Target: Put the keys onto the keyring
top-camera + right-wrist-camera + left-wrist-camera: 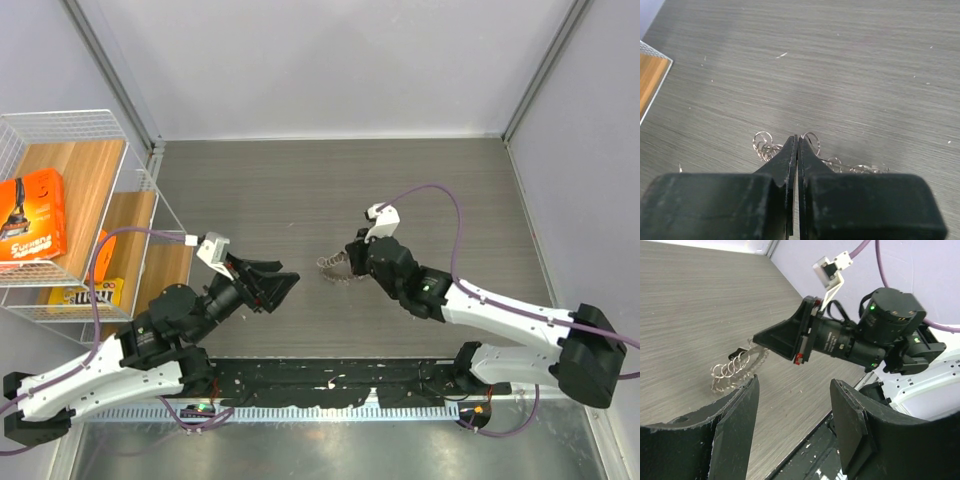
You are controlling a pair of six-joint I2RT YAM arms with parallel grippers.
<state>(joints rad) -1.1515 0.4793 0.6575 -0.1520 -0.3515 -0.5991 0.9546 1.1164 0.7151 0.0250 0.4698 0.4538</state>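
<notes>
Right gripper [796,142], jaws pressed together, tips at a tangle of silvery coiled loops, well above the grey table [300,180]. Whether it pinches one is hidden. Facing it nearby, the left gripper [792,400] hovers with jaws apart. Far beyond that one, a wire basket [60,125] holds an orange box [30,215], print unreadable.

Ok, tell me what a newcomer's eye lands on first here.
The right gripper, jaws shut, points to a glinting tangle of silvery rings mid-table. The left gripper hovers open facing it. An orange box sits in the wire basket at far left.
</notes>
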